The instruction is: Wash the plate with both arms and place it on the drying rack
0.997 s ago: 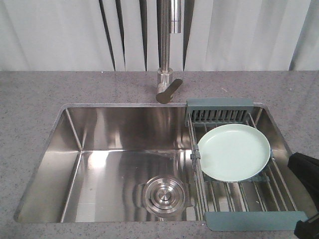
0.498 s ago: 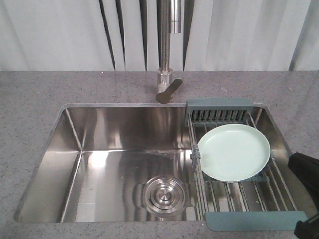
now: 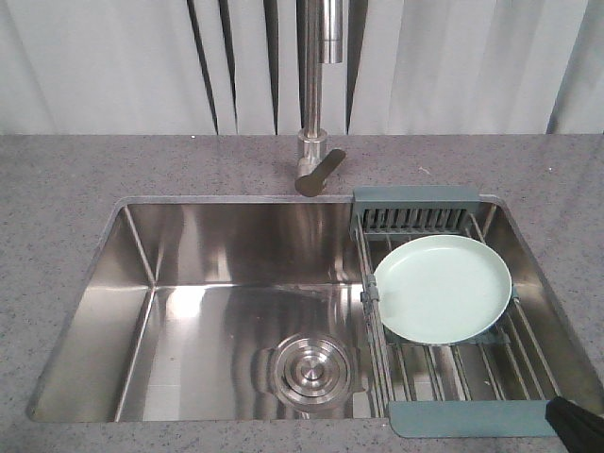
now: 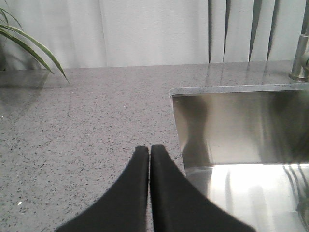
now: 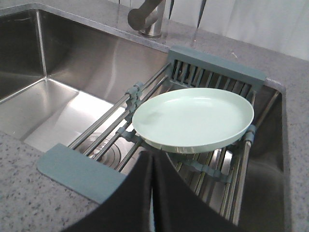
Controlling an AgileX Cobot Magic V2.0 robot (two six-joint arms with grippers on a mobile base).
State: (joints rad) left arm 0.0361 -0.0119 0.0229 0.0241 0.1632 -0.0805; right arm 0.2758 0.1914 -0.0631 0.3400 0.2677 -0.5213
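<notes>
The pale mint-green plate (image 3: 443, 288) (image 5: 193, 118) lies flat on the drying rack (image 3: 472, 363) (image 5: 79, 171), which spans the right end of the sink. My right gripper (image 5: 152, 155) is shut and empty, its tips well short of the plate, by the rack's front right corner. Only a black corner of the right arm (image 3: 580, 429) shows at the bottom right of the front view. My left gripper (image 4: 149, 149) is shut and empty over the speckled counter, just left of the sink's left edge.
The steel sink (image 3: 104, 311) has a round drain (image 3: 310, 371) in its floor. A tall faucet (image 3: 319, 94) stands behind it with its handle turned forward. Grey speckled counter (image 4: 87, 125) surrounds the basin. Plant leaves (image 4: 29, 43) hang at the far left.
The right arm has pulled back toward the bottom right corner of the front view; far less of it shows now. The plate stays still on the rack.
</notes>
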